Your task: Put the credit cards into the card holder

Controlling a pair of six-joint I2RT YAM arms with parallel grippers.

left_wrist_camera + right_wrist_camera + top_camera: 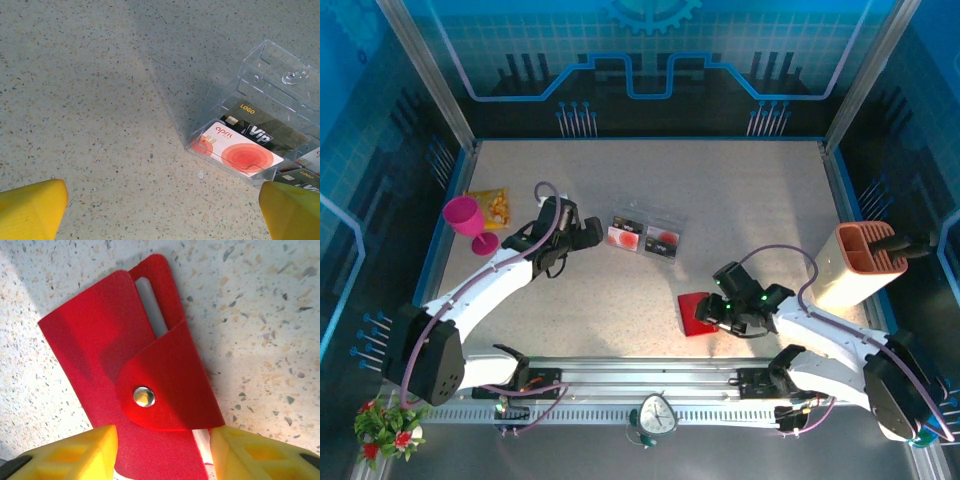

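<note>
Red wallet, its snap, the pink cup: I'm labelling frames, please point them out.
red wallet (75, 335), right wrist view, left panel.
snap (144, 396), right wrist view, its centre.
pink cup (462, 214), top view, its bowl.

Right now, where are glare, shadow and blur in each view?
Top external: even light on the table, blue tint around it. Left wrist: the clear sleeve glints and casts a grey shadow on its left; the cards are sharp. Right wrist: the snap on the wallet gleams; shadow darkens the upper left corner.
</note>
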